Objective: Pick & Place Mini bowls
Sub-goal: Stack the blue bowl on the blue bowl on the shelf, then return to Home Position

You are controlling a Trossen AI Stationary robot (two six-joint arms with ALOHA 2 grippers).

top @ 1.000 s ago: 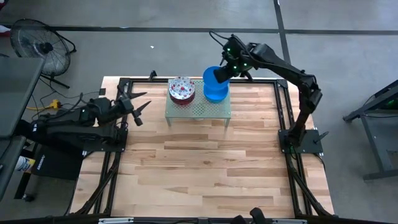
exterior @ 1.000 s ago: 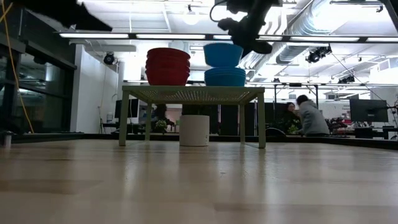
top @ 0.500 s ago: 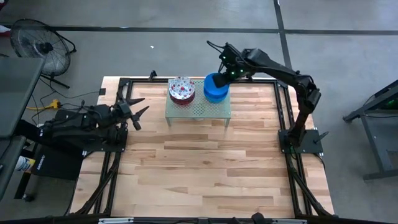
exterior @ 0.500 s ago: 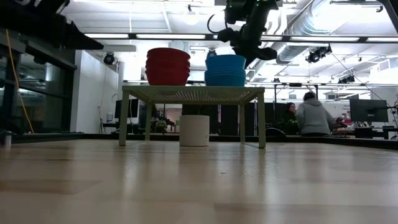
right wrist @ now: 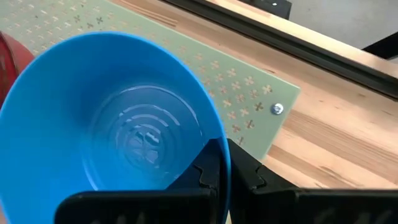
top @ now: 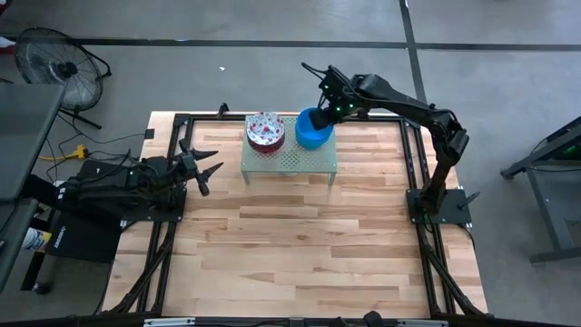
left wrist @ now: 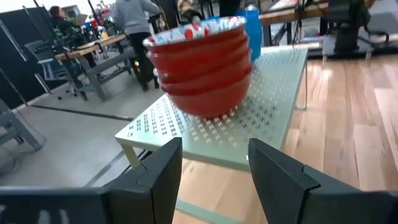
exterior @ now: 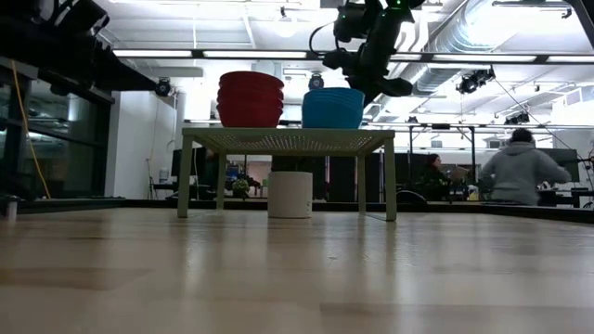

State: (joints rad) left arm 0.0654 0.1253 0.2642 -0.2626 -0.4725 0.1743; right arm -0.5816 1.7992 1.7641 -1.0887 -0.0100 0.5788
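Two stacks of mini bowls stand on the pale green perforated rack point(top: 290, 162) at the table's far middle. One is a stack of bowls, red outside and floral inside point(top: 265, 130) point(left wrist: 205, 68). The other is a blue stack point(exterior: 332, 109). My right gripper point(top: 327, 113) is shut on the top blue bowl point(right wrist: 118, 124), which sits nested in that stack. My left gripper point(top: 203, 169) stands open at the table's left edge, low and pointing at the rack, with nothing between its fingers point(left wrist: 161, 174). My right gripper pinches the top blue bowl's rim point(right wrist: 219, 146) on its far right side, one finger inside the bowl and one outside. The fingers come from above, slanting down from the table's far right. The bowl sits upright in the blue stack below it.
Black frame rails point(top: 413, 154) run along the table's sides and far edge. Bare wood point(top: 300, 245) stretches from the rack to the near edge. A white cylinder point(exterior: 290, 194) shows under the rack, a fan point(top: 54, 68) stands off the table's far left, and a person point(exterior: 515, 172) is in the room beyond.
My right gripper has come down with the blue bowl, which hung above the blue stack and now sits nested in it; the gripper stays shut on its rim. My left gripper has sunk lower at the table's left and rolled a little, still open.
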